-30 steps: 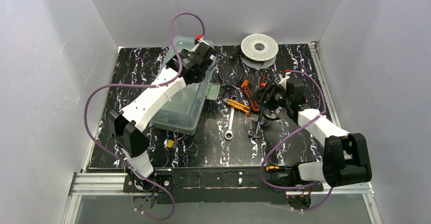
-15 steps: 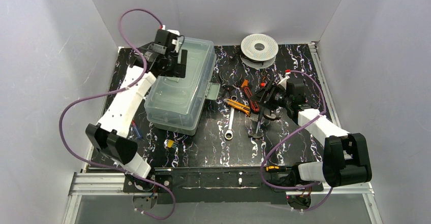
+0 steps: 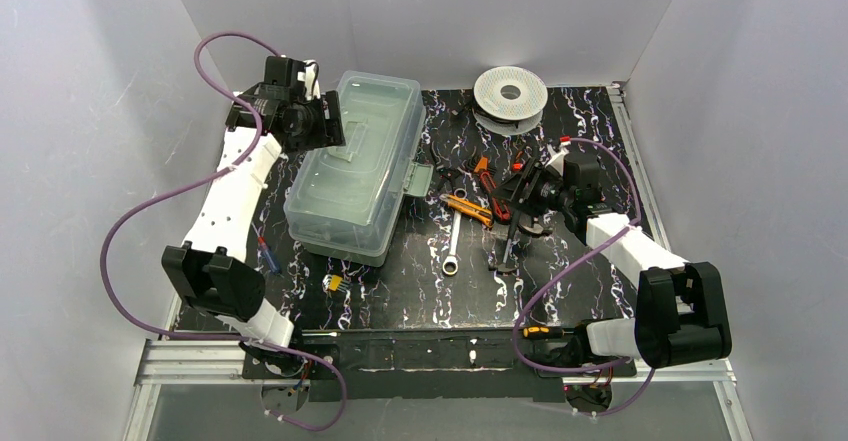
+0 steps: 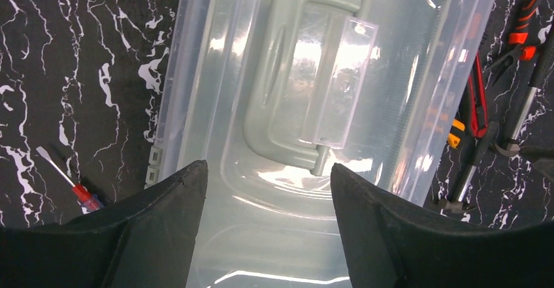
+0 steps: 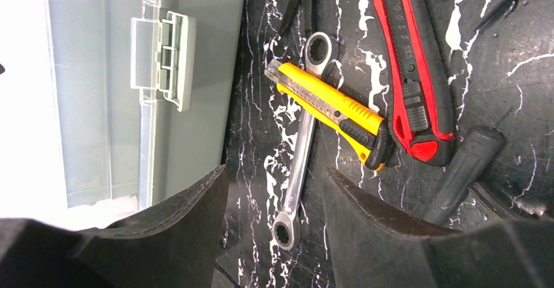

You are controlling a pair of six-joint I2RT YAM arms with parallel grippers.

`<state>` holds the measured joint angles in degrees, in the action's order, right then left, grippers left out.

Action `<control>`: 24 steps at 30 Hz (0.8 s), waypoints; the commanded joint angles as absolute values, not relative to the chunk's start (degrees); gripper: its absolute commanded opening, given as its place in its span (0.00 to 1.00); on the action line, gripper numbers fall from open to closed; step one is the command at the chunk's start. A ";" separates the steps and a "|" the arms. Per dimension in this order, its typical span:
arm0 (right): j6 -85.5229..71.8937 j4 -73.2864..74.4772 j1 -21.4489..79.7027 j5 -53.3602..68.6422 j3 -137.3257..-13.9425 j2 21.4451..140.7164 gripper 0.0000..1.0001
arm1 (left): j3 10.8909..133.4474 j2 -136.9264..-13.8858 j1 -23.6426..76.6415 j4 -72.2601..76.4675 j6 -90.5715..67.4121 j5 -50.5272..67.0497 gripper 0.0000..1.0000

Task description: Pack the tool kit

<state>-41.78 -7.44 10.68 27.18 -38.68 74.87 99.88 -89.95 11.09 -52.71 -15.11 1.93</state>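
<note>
The pale green toolbox [image 3: 355,186] lies left of centre with its translucent lid [image 4: 307,190] down and the handle [image 4: 297,85] flat on top. My left gripper [image 3: 328,127] hangs open over the lid's back-left part, its jaws apart and holding nothing [image 4: 268,170]. Loose tools lie right of the box: a silver wrench [image 3: 452,241], a yellow knife [image 3: 468,208] and a red-and-black utility knife. My right gripper [image 3: 515,199] hovers open above them, with the wrench [image 5: 297,170] showing between its jaws [image 5: 274,170] on the mat below.
A round white spool [image 3: 510,91] sits at the back. A small red screwdriver [image 3: 266,257] lies left of the box, and a small yellow-black piece [image 3: 336,283] lies in front of it. The box's latch [image 5: 163,59] sticks out toward the tools. White walls enclose the mat.
My left gripper has turned and shifted a little over the back part of the toolbox, and its jaws have opened. The right arm and the loose tools have not moved.
</note>
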 commanded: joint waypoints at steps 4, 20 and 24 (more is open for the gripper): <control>-41.41 -5.65 13.45 29.44 -46.68 74.39 0.68 | 102.43 -90.65 9.94 -52.64 -14.36 5.46 0.74; -42.40 8.19 30.45 21.22 -70.69 85.25 0.71 | 87.31 -86.32 -4.32 -40.25 -20.99 26.89 0.95; -45.49 6.31 31.58 24.91 -72.93 89.37 0.72 | 82.46 -87.17 -5.68 -37.23 -21.80 34.72 0.98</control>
